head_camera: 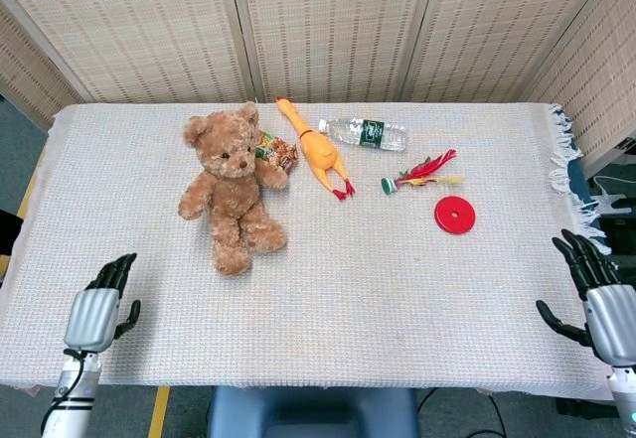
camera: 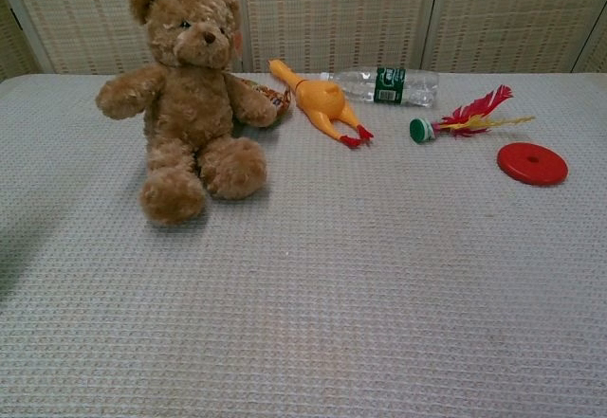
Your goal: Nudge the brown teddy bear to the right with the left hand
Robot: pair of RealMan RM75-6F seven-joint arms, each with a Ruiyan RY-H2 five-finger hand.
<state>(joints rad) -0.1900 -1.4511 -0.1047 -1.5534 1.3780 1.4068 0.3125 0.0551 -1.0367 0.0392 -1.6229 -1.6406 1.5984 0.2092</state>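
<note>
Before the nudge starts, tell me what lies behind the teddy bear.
A colourful snack packet pokes out behind the brown teddy bear, by its arm, next to the rubber chicken. The bear covers most of the packet, so its full shape and print are hidden.

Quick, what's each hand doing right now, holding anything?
Left hand: open, holding nothing, at the table's near-left edge.
Right hand: open, holding nothing, fingers spread.

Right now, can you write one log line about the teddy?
brown teddy bear: sitting, untouched | left robot hand: open, near table edge | right robot hand: open
</note>
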